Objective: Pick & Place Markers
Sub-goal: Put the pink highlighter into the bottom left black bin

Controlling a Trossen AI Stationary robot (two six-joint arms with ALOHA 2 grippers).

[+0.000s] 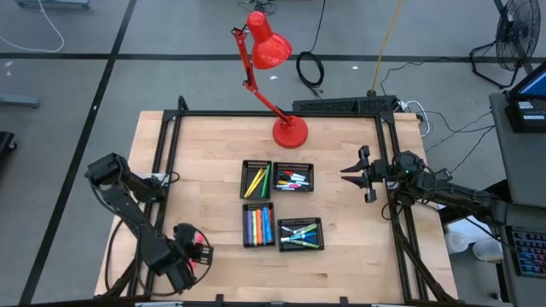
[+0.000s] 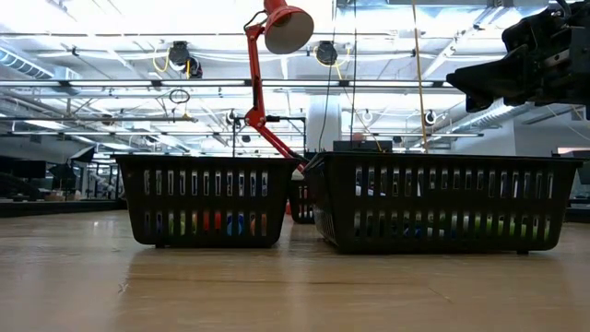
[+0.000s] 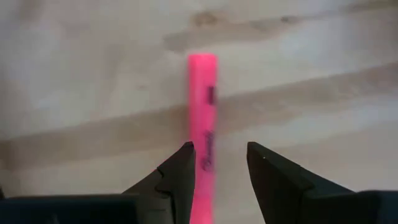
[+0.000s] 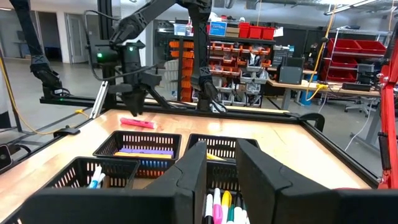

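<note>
A neon pink marker (image 3: pixel 203 112) lies flat on the bare wood near the table's near-left corner (image 1: pixel 203 251), also seen in the right wrist view (image 4: pixel 138 122). My left gripper (image 3: pixel 221 155) is open and points down just above it (image 4: pixel 135 102), one finger on each side of the marker's length, touching nothing. The other markers lie sorted in four black mesh trays (image 1: pixel 258 180) (image 1: pixel 293 177) (image 1: pixel 258 225) (image 1: pixel 300 234) at mid-table. My right gripper (image 1: pixel 348 175) is open and empty, held level in the air right of the trays, pointing at them (image 4: pixel 221 165).
A red desk lamp (image 1: pixel 288 130) stands on its base at the far side, behind the trays. A black frame rail (image 1: pixel 388 153) borders the table. Bare wood lies all around the pink marker and between it and the trays (image 2: pixel 203 200) (image 2: pixel 433 205).
</note>
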